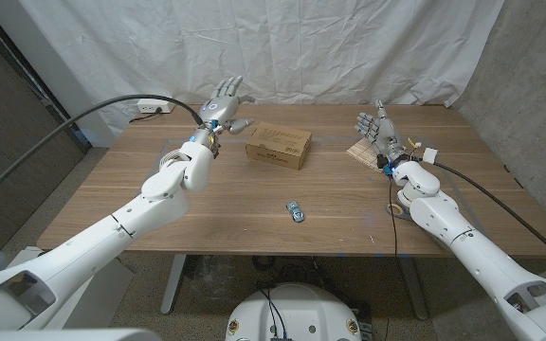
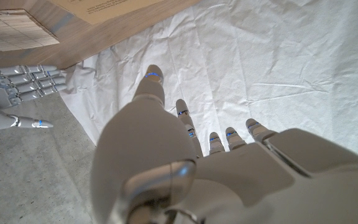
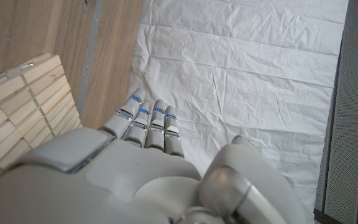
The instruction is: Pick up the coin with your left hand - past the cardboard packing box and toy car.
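My left hand [image 1: 224, 102] is raised over the table's far side, past the left end of the cardboard packing box [image 1: 279, 147]. Its fingers are spread and it holds nothing. In the left wrist view this hand [image 2: 166, 162] reaches toward the white cloth, with the box's printed face [image 2: 123, 6] at the picture's edge. The small blue toy car [image 1: 296, 211] lies on the wood nearer to me than the box. My right hand [image 1: 375, 128] is up at the far right with fingers apart and empty, over a slatted wooden mat [image 1: 361, 152].
A white power strip [image 1: 150, 107] sits at the table's far left edge. A white cloth backdrop [image 1: 330, 47] hangs behind the table. The slatted mat [image 3: 23, 106] lies close beside my right hand [image 3: 142, 168]. Loose cables trail near my right wrist [image 1: 425, 156].
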Robot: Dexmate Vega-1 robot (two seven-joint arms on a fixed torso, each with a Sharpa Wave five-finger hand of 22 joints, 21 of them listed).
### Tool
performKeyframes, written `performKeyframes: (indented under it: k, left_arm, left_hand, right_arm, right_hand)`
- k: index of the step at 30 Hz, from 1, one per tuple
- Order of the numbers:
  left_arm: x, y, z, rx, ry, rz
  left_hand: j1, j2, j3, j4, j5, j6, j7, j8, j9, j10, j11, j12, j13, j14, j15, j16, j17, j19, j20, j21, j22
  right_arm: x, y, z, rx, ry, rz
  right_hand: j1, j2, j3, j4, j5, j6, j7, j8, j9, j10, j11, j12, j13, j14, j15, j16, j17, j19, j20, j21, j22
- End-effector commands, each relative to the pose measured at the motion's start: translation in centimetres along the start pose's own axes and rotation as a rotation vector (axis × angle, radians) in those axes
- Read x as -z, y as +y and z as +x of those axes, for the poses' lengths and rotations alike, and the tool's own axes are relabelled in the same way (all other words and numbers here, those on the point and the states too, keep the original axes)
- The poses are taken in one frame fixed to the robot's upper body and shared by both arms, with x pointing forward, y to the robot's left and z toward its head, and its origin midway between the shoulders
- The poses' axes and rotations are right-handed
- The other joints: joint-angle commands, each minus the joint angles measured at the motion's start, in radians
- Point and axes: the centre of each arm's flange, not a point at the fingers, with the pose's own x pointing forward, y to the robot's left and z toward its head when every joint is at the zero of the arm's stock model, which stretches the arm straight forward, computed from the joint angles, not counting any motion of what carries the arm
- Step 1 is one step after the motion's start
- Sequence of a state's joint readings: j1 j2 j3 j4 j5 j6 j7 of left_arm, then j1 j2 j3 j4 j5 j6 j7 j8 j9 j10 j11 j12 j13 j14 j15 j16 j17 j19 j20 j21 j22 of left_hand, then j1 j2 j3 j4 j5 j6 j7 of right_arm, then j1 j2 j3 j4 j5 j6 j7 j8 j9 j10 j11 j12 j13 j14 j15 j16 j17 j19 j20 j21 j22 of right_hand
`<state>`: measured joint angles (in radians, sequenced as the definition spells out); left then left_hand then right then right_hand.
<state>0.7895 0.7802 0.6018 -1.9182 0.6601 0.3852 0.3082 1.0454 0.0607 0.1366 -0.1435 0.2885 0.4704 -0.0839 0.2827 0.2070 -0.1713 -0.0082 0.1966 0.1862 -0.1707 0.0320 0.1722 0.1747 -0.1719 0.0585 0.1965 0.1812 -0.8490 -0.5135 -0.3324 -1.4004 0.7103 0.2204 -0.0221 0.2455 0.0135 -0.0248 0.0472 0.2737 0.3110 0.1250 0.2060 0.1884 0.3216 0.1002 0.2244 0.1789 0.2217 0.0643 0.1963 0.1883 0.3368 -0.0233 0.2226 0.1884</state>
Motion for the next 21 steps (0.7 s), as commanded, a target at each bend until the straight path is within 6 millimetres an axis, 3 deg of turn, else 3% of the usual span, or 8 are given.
performKeyframes:
  k: [1, 8, 15, 21]
  left_arm:
    - [-0.5, -0.6, 0.8, 0.019, -0.003, 0.118]
    - [-0.3, -1.2, 1.0, 0.073, 0.002, 0.160]
    - [-0.9, -0.5, 1.1, 0.125, 0.011, 0.192]
    - [-1.3, 0.7, 1.3, 0.148, 0.035, 0.182]
  left_hand:
    - [0.017, 0.002, 0.001, 0.009, -0.003, 0.009, 0.001, -0.006, 0.004, -0.073, 0.032, 0.012, 0.001, -0.104, 0.005, 0.011, 0.003, -0.056, -0.034, 0.000, 0.003]
    - [0.022, 0.004, 0.001, 0.009, -0.005, 0.026, -0.004, -0.002, 0.004, -0.068, 0.034, 0.013, 0.000, -0.102, 0.009, 0.011, 0.002, -0.057, -0.040, 0.001, 0.002]
    - [0.026, 0.005, -0.001, 0.009, -0.007, 0.030, -0.007, -0.003, 0.004, -0.068, 0.018, 0.012, 0.000, -0.110, -0.003, 0.008, 0.002, -0.054, -0.029, 0.003, 0.002]
    - [0.026, 0.002, -0.005, 0.011, -0.009, 0.031, -0.005, -0.007, 0.004, -0.073, 0.007, 0.009, -0.001, -0.119, -0.010, 0.006, 0.002, -0.061, -0.036, 0.001, 0.001]
  right_arm:
    - [-1.0, -0.9, 0.3, 0.027, -0.003, -0.021]
    - [-1.1, -0.9, 0.5, 0.041, 0.011, -0.035]
    - [-1.0, -1.0, 0.4, 0.046, 0.023, -0.028]
    - [-1.1, -1.1, -0.1, 0.053, 0.034, -0.036]
  right_hand:
    - [-0.002, 0.011, -0.004, 0.004, -0.002, 0.007, -0.002, 0.003, 0.002, 0.008, 0.000, 0.005, 0.006, 0.011, 0.002, 0.004, 0.004, 0.011, 0.002, -0.002, 0.003]
    - [-0.002, 0.012, -0.004, 0.004, -0.002, 0.008, -0.002, 0.002, 0.002, 0.010, 0.000, 0.005, 0.006, 0.013, 0.000, 0.004, 0.004, 0.012, 0.003, -0.002, 0.003]
    - [-0.002, 0.013, -0.004, 0.004, -0.003, 0.007, -0.002, 0.001, 0.002, 0.011, 0.002, 0.004, 0.006, 0.013, 0.001, 0.004, 0.004, 0.013, 0.004, -0.002, 0.003]
    - [-0.003, 0.014, -0.005, 0.004, -0.003, 0.007, -0.002, 0.001, 0.002, 0.013, 0.002, 0.004, 0.006, 0.013, 0.003, 0.003, 0.004, 0.012, 0.005, -0.003, 0.003]
